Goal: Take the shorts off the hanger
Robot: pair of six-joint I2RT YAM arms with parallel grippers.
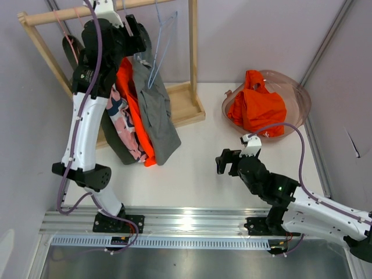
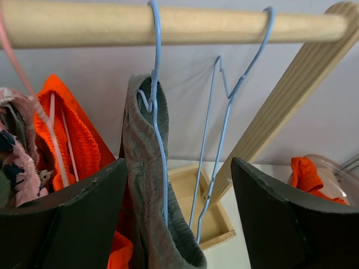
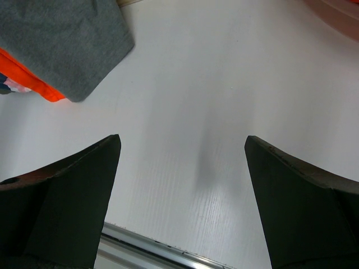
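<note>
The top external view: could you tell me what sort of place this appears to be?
Probably a robotics lab test cell, not a home: two robot arms bolted to a metal rail at a white table edge, plain panel walls around it, and a small wooden rack hung with shorts.

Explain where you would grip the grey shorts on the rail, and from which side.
Grip the grey shorts at the upright folded edge just below where they drape over the blue hanger, coming straight in from the front. The fold is narrow and vertical, and lines up between the open fingers of the left tool; the empty hanger hangs apart on its right.
</note>
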